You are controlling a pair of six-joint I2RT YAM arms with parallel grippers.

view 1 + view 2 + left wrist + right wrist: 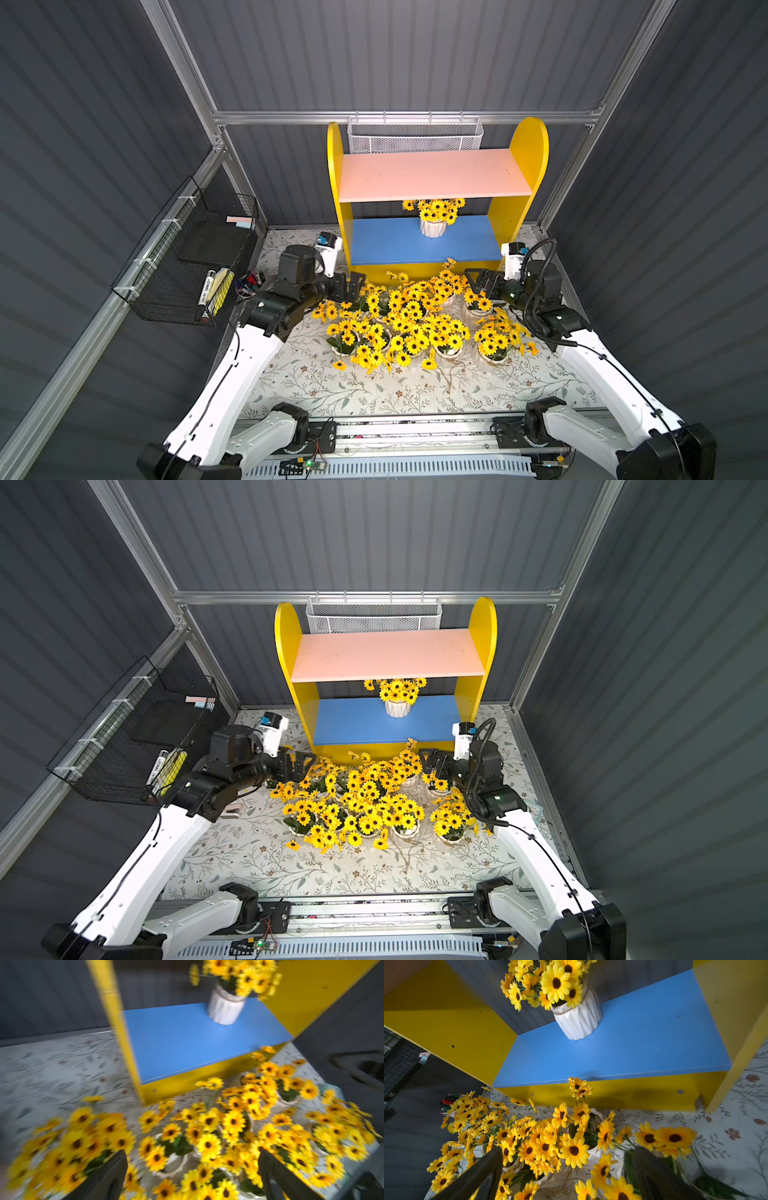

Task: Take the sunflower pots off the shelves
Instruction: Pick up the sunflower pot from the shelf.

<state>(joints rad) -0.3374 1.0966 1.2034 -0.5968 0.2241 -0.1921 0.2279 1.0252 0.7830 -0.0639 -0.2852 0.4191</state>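
The shelves (530, 158) stand at the back of the table with the pink upper board (434, 174) bare. One sunflower pot (433, 227) (577, 1020) stands upright near the middle of the blue lower board (386, 245), also visible in the blurred left wrist view (225, 1007). Several more sunflower pots (415, 324) crowd the table in front of the shelves. My left gripper (353, 286) (193, 1167) hovers open over the cluster's left edge, holding nothing. Over the cluster's right edge, my right gripper (478, 282) (566, 1167) is open and holds nothing.
A black wire rack (187, 257) with markers hangs on the left wall. A pink cup of pens (249, 282) sits beside the left arm. Behind the shelves hangs a white mesh basket (415, 135). Bare floral tablecloth (332, 386) lies toward the front.
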